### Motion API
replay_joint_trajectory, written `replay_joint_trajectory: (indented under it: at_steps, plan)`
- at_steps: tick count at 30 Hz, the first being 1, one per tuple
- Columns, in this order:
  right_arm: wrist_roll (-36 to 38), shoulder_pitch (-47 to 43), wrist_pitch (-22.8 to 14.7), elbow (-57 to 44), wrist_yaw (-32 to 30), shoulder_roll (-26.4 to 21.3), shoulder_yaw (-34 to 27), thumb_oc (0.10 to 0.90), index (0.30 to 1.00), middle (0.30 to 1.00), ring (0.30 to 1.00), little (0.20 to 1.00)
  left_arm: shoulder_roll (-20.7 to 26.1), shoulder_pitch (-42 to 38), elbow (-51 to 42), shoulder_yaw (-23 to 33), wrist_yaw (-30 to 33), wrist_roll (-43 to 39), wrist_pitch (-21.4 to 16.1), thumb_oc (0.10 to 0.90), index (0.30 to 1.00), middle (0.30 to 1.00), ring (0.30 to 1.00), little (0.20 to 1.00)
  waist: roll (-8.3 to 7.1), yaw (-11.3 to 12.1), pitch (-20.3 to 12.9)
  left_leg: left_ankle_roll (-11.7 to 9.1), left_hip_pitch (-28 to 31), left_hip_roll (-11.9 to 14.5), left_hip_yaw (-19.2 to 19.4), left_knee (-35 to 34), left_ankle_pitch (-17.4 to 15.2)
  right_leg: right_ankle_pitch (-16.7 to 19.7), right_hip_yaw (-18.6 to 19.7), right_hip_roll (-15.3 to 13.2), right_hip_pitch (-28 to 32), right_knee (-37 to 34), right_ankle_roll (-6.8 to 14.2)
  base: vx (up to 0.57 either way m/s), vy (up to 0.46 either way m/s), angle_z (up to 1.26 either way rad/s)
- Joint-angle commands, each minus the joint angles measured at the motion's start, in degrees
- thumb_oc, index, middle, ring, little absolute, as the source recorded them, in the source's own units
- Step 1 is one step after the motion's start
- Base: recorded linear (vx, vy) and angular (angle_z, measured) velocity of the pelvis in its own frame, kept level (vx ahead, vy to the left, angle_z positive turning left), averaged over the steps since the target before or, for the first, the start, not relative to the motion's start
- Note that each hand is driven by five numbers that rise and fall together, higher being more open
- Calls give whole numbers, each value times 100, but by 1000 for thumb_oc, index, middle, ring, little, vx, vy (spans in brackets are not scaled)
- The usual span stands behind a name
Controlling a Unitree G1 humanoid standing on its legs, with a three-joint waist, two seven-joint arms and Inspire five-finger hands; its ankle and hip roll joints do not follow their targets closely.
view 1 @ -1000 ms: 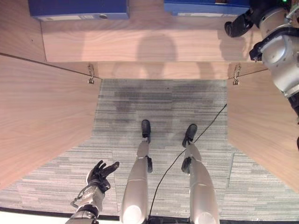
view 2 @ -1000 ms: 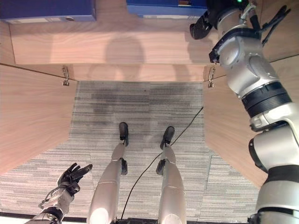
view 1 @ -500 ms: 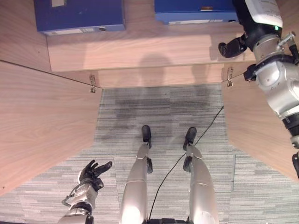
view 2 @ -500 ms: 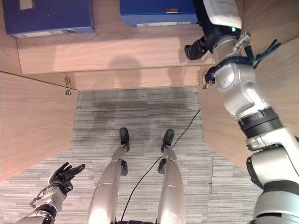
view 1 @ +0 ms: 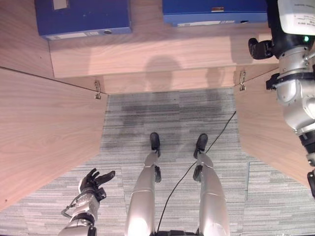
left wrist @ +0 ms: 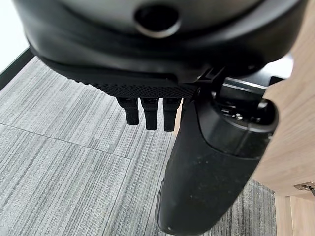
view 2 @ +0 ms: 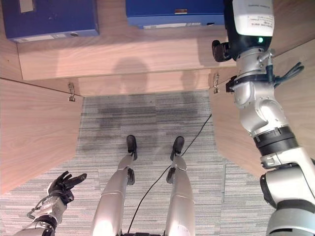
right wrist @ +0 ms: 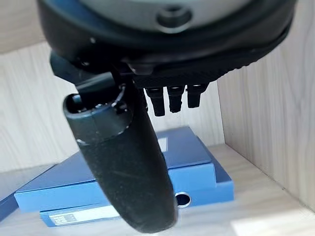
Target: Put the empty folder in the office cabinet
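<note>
From my feed: three blue folders lie flat on the cabinet shelf (view 1: pixel 147 49), one folder (view 1: pixel 83 17) upper left, other two stacked top center-right. R hand (view 2: pixel 222 49) is up by the shelf at upper right, fingers look relaxed, nothing in them. L hand (view 1: pixel 93 182) lower left over the carpet (view 1: pixel 172 113), fingers spread, empty.

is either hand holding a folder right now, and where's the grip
No. The left hand is open above the floor; the right hand is open above the folders on the shelf.

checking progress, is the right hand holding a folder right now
No, the right hand hangs with straight fingers above the blue folders lying on the cabinet shelf, touching neither.
</note>
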Motion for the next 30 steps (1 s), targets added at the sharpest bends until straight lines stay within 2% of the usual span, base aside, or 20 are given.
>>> replay_joint_trajectory:
  at_steps: [1,4,6,7,10,14,15,18,21,22,23,25,30]
  plan:
    - [-54,644,-285,-384,-362,148,-146,800,900,900,900,900,105,544,609,-118,351,124,-19,800,900,900,900,900,-144,-114,-832,6,-19,-173,-311,538,-1009,-210,-166,139,386,-764,146,47,6,10]
    - [177,1544,-407,-574,-174,523,-245,800,900,900,900,900,-32,564,612,-218,374,330,18,800,900,900,900,900,-202,-158,-843,9,380,-142,-293,564,-1106,-304,-188,131,779,-698,151,62,15,4]
    - [203,1893,-461,-697,-101,585,-329,800,900,900,900,900,-78,587,591,-266,369,370,15,800,900,900,900,900,-221,-164,-796,14,606,-148,-283,543,-1140,-332,-193,140,1000,-697,156,58,27,1]
    - [334,2392,-574,-802,-20,795,-366,800,900,900,900,900,-226,579,578,-360,352,452,19,800,900,900,900,900,-254,-214,-779,3,974,-147,-270,496,-1185,-395,-228,153,1378,-705,176,72,37,2]
    - [368,3044,-707,-917,198,1060,-293,800,900,900,900,900,-391,599,528,-626,314,704,41,800,900,900,900,900,-318,-271,-752,-4,1597,-151,-227,360,-1228,-442,-237,193,2059,-846,205,85,40,0]
    - [548,3443,-767,-700,380,1381,-164,800,900,900,900,900,-592,568,522,-935,316,971,54,800,900,900,900,900,-361,-344,-907,-10,2090,-144,-193,219,-1239,-429,-237,247,2564,-1021,255,73,38,-9]
    - [735,3660,-756,-468,509,1560,-86,800,900,900,900,900,-700,559,521,-1170,315,1195,62,800,900,900,900,900,-381,-396,-1035,12,2355,-133,-146,135,-1255,-418,-210,271,2816,-1118,277,80,41,-13]
    - [1060,3805,-708,-228,653,1851,-20,800,900,900,900,900,-821,553,578,-1406,399,1498,68,800,900,900,900,900,-414,-443,-1158,39,2573,-140,-101,0,-1214,-397,-188,295,2978,-1196,292,51,36,-14]
    - [2484,4357,-671,543,1126,2563,-114,800,900,900,900,900,-924,604,611,-1699,456,1802,191,800,900,900,900,900,-382,-494,-1479,95,3084,-174,-38,-448,-1112,-404,-167,388,3292,-1331,323,65,63,-12]
    - [2485,4355,-672,545,1126,2566,-115,800,900,900,900,900,-921,604,610,-1700,456,1802,191,800,900,900,900,900,-389,-496,-1488,98,3076,-183,-37,-464,-1091,-393,-166,381,3281,-1339,324,70,89,-12]
    - [3244,4591,-630,989,1268,2871,-281,800,900,900,900,900,-876,666,590,-1765,387,1832,238,800,900,900,900,900,-350,-524,-1652,112,3306,-199,12,-730,-1014,-378,-132,430,3406,-1416,340,91,83,-11]
    - [3770,4786,-581,1524,1355,3129,-446,800,900,900,900,900,-886,794,597,-1808,304,1837,252,800,900,900,900,900,-322,-539,-1796,103,3546,-207,63,-909,-999,-373,-115,483,3578,-1500,356,124,96,-18]
    - [4326,5060,-525,2447,1470,3498,-662,800,900,900,900,900,-918,1082,652,-1745,132,1731,279,800,900,900,900,900,-329,-550,-2090,94,3882,-269,151,-1173,-1003,-347,-42,560,3838,-1720,390,97,63,-15]
